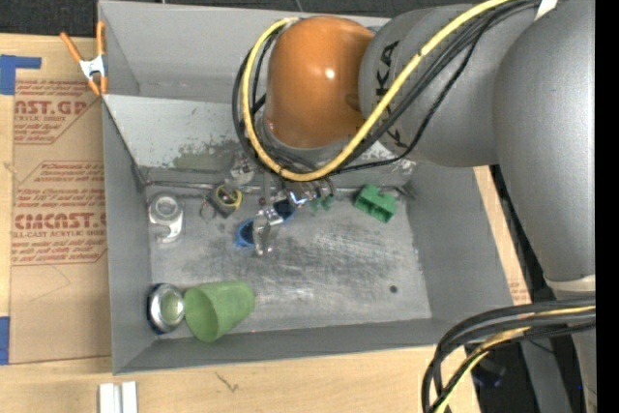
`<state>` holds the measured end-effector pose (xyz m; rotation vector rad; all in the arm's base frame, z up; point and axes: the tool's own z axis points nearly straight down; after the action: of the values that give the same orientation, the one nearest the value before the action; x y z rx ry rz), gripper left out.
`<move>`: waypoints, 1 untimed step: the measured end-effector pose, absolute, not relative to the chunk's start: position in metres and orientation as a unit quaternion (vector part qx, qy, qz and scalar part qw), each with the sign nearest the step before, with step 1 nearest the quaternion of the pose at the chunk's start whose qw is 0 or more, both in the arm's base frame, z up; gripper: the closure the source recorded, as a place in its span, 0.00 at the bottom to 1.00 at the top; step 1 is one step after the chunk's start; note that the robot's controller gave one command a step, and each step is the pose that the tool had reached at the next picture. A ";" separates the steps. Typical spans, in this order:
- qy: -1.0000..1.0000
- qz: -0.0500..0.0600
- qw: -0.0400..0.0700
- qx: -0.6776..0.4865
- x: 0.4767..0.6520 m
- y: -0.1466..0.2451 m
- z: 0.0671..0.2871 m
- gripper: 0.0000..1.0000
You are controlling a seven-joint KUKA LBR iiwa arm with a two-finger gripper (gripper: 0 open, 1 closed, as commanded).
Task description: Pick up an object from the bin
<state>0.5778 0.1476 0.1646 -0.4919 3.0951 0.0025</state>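
While the tool (265, 232) is hanging low over the bin's (126, 140) middle, a small blue thing (246, 232) is lying just beside it, too small to tell which way it is pointing. Whether the tool is spread or pressed together, I cannot tell.

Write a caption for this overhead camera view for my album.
Robot gripper down in a grey bin, beside a small blue object; a green cup lies on its side at lower left.

The grey metal bin (338, 271) has a scuffed, bare-worn floor. In its front-left corner a green plastic cup (218, 309) lies on its side, touching a round silvery tin (166, 307). A small clear jar (164, 211) sits by the left wall, and a green blocky plastic part (375, 202) lies toward the right.
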 end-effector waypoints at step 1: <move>0.966 0.001 0.003 -0.259 0.587 0.117 0.085 0.00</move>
<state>0.5867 0.1171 0.0847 -0.8117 3.0279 0.0023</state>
